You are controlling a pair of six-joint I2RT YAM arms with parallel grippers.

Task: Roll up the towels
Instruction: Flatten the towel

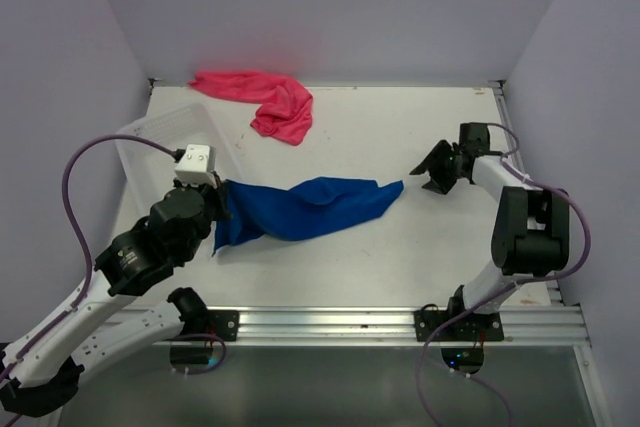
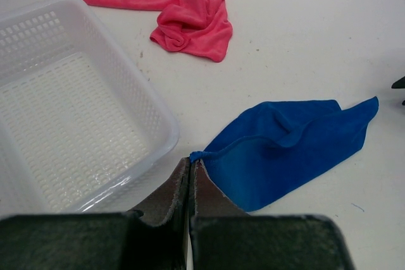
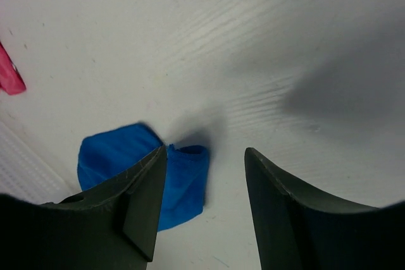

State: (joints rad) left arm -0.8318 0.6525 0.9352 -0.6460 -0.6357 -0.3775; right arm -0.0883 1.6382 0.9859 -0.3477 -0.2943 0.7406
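Pinched, in the left pincer, a corner of the blue towel just beside the basket, probably to anchor it for flattening. Held the right pincer spread and empty just past the towel's end farthest from the basket. Saw the pink towel crumpled beyond the basket, not yet rolled.

Bench open right of pink towel. White basket blocks the left; blue towel spans the centre
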